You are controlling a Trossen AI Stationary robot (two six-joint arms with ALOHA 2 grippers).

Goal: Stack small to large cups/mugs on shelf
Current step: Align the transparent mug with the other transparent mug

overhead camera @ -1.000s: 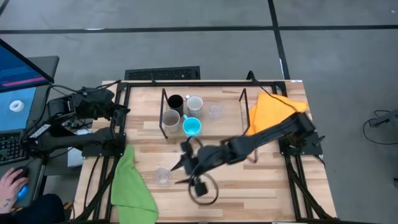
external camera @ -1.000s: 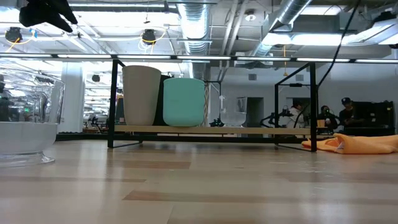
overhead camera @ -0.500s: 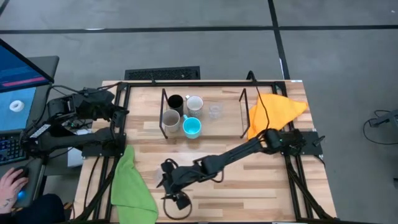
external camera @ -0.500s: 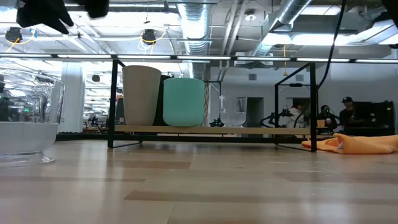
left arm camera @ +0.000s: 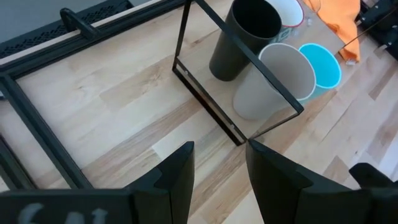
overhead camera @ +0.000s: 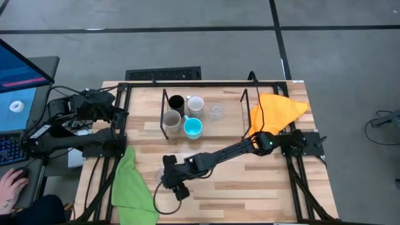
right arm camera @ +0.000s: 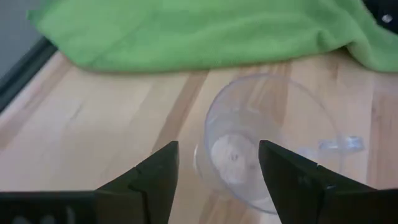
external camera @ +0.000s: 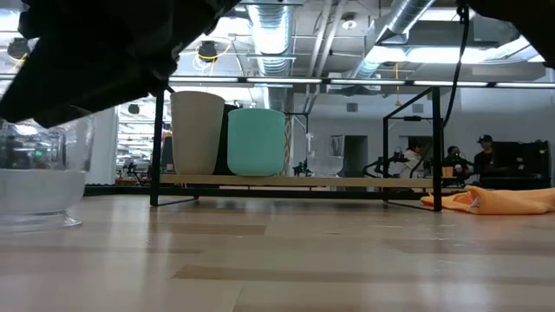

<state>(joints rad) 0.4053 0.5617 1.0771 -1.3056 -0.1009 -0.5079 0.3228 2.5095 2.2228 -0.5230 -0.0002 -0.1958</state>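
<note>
Two fingers of the right hand (right arm camera: 217, 180) stand apart around a glass cup (right arm camera: 273, 146), green cloth (right arm camera: 205, 31) just beyond.

I count four mugs on the shelf (overhead camera: 240, 107): black mug (overhead camera: 176, 102), white mug (overhead camera: 195, 104), grey-beige mug (overhead camera: 172, 119), light blue mug (overhead camera: 193, 127). Two clear glass cups: one on the shelf (overhead camera: 216, 111), one by the green cloth (right arm camera: 268, 146). Two cloths: green cloth (overhead camera: 132, 187), orange cloth (overhead camera: 275, 112).

In the high view the right arm (overhead camera: 206, 161) partly hides the clear glass cup (right arm camera: 267, 140) beneath it.
</note>
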